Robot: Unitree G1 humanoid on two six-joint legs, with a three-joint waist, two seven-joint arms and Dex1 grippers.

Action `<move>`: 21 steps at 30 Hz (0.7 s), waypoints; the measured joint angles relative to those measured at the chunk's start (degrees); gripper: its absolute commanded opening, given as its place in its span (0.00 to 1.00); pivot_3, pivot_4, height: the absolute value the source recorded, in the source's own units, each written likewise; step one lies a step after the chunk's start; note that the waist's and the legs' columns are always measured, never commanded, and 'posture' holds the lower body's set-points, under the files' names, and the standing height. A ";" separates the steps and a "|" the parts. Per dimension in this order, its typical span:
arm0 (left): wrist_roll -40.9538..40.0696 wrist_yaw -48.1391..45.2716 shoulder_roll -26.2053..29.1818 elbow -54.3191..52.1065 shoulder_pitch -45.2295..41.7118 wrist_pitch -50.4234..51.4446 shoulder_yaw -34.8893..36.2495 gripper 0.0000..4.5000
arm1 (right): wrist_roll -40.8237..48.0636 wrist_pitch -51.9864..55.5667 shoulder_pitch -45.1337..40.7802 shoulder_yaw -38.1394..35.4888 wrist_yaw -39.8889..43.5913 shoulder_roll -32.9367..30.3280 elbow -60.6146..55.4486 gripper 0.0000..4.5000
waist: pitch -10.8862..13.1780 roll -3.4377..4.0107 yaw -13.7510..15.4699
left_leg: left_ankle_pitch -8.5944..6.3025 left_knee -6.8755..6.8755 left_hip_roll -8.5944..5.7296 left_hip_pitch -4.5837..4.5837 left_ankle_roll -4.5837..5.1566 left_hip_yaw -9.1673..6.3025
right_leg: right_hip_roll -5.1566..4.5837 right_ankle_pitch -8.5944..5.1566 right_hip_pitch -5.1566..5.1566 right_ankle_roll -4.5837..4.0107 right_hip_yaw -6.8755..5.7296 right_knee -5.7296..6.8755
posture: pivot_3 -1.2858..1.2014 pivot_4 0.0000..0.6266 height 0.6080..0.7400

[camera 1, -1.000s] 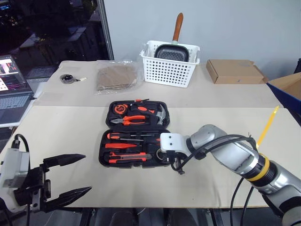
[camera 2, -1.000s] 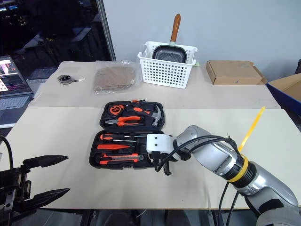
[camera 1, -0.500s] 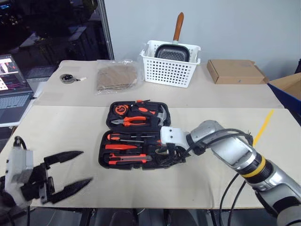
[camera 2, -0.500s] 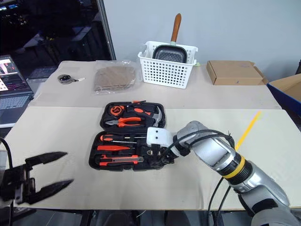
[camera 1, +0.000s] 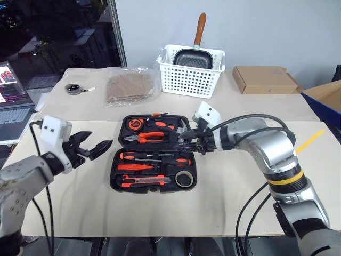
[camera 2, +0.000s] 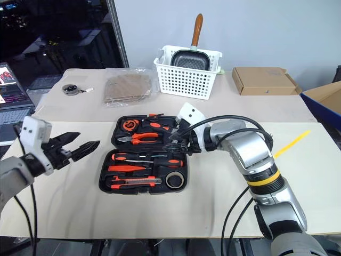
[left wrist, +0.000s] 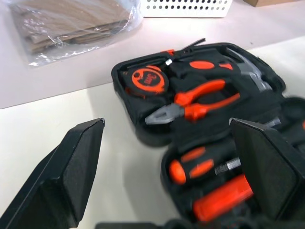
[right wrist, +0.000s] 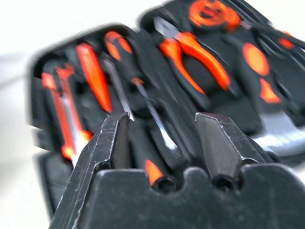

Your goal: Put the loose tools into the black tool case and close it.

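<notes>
Black tool case [camera 1: 154,154] lies open, flat mid-table, lid half away from the robot, tray half toward it. In the tray: two screwdrivers [camera 1: 152,157], utility knife [camera 1: 145,182], tape ring [camera 1: 184,178] in the corner on the robot's right. Pliers [camera 1: 150,137] and hammer [camera 1: 181,129] sit in the lid half.

Right gripper [camera 1: 186,145] hovers over the hinge line at the case's right end, fingers parted, empty. Left gripper [camera 1: 96,146] is off the case's left edge over bare table, spread wide, empty.

Open tabletop [camera 1: 224,202] on all sides of the case; white basket [camera 1: 191,72] and cardboard box [camera 1: 264,80] are well back.
</notes>
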 measured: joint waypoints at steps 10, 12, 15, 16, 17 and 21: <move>5.02 8.35 -4.85 29.33 -32.12 20.13 -12.05 1.00 | -5.63 2.71 -12.08 -1.72 -12.96 7.91 25.29 0.58 | 0.07 -0.08 0.29 | 0.28 0.02 -0.12 -0.27 -0.24 -0.09 | 0.14 0.20 -0.16 0.06 -0.05 0.09 | 0.52 0.24 1.00; 7.31 7.28 -5.17 34.90 -35.12 19.53 -14.43 1.00 | -5.82 2.66 -13.71 -2.40 -13.08 8.14 29.28 0.58 | 0.07 -0.08 0.08 | 0.48 0.02 -0.10 -0.41 -0.58 -0.07 | 0.18 0.21 -0.22 0.07 -0.07 0.12 | 0.52 0.24 1.00; 11.91 4.60 -5.89 45.75 -40.16 15.86 -17.81 1.00 | -6.65 2.22 -17.46 -2.56 -13.10 9.87 38.34 0.58 | 0.07 -0.08 -0.40 | 0.57 0.02 -0.12 -0.73 -0.72 0.01 | 0.20 0.22 -0.59 0.09 -0.03 0.12 | 0.52 0.24 1.00; 13.07 3.35 -6.10 48.28 -41.13 14.74 -18.78 1.00 | -6.88 1.90 -18.28 -2.58 -12.97 10.45 40.59 0.58 | 0.07 -0.08 -0.61 | 0.58 0.02 -0.12 -0.82 -0.75 0.01 | 0.19 0.23 -0.71 0.10 -0.02 0.17 | 0.52 0.24 1.00; 13.92 2.19 -6.25 50.29 -41.78 14.07 -19.51 1.00 | -7.00 1.57 -18.77 -2.58 -12.80 10.82 42.43 0.58 | 0.07 -0.08 -0.73 | 0.58 0.01 -0.11 -0.83 -0.75 0.01 | 0.18 0.23 -0.74 0.10 -0.03 0.20 | 0.52 0.24 1.00; 17.61 -2.60 -7.38 58.95 -44.83 10.52 -21.97 0.88 | -7.34 -0.14 -20.98 -2.87 -11.56 11.31 49.64 0.47 | 0.07 -0.08 -1.19 | 0.58 0.01 -0.12 -1.01 -0.75 0.01 | 0.13 0.22 -0.87 0.11 -0.14 0.15 | 0.52 0.24 1.00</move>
